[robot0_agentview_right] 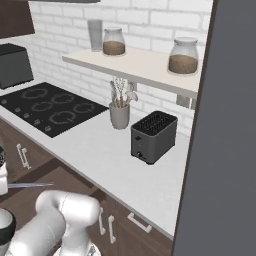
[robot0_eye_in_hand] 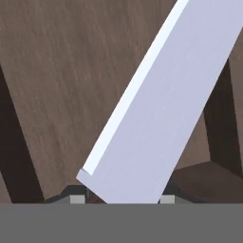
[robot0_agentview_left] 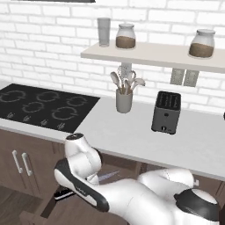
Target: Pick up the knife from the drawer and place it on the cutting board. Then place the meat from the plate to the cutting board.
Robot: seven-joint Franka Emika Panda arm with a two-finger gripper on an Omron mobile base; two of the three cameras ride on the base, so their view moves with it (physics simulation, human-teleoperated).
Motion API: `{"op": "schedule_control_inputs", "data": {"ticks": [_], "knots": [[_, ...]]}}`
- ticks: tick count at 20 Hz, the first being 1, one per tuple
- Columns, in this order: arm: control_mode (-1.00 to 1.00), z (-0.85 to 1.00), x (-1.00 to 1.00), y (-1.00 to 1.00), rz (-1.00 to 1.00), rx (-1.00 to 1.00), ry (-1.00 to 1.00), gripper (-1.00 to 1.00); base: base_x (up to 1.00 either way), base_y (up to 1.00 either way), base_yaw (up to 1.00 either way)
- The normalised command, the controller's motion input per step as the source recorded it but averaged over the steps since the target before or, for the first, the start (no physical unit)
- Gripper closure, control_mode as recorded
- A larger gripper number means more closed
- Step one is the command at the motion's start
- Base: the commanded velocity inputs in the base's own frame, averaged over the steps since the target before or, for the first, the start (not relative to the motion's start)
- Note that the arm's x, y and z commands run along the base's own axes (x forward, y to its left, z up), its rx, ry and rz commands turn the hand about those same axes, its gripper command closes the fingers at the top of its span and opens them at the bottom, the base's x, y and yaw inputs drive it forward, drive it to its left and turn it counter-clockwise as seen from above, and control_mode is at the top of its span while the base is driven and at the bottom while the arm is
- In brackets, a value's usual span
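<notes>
The knife [robot0_eye_in_hand: 161, 118] runs its wide silver-grey blade up and to the right from between my two fingertips. My gripper [robot0_eye_in_hand: 121, 199] is shut on the knife, low over the open drawer [robot0_eye_in_hand: 57, 95], whose dark brown wooden floor lies behind the blade. In the left base view the knife's blade [robot0_agentview_left: 107, 176] pokes out right of my arm and its black handle [robot0_agentview_left: 63, 194] out to the left, below the counter edge. The right base view has the blade [robot0_agentview_right: 30, 185] level at the far left. The cutting board, the meat and the plate are out of view.
Above the drawer runs a pale counter [robot0_agentview_left: 132, 136] with a black cooktop [robot0_agentview_left: 44, 105], a utensil holder [robot0_agentview_left: 124, 100] and a dark toaster [robot0_agentview_left: 166, 112]. A shelf [robot0_agentview_left: 154, 55] carries jars. Cabinet doors [robot0_agentview_left: 17, 160] stand left; a tall grey panel [robot0_agentview_right: 220, 150] blocks the right.
</notes>
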Motion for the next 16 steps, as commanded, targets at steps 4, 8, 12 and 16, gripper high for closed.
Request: {"op": "schedule_control_inputs", "data": {"ticks": [4,8,12,16], "knots": [[-1.00,1.00,-0.01,-0.29,-0.23,0.00,-0.49,1.00,0.00,0.00,0.00],[-1.00,1.00,-0.12,-0.39,-0.16,0.01,-0.18,1.00,0.00,0.00,0.00],[-1.00,1.00,0.00,-0.35,-0.09,0.02,0.00,1.00,0.00,0.00,0.00],[-1.00,0.99,0.00,-0.46,-0.11,0.01,0.03,1.00,0.00,0.00,0.00]]}}
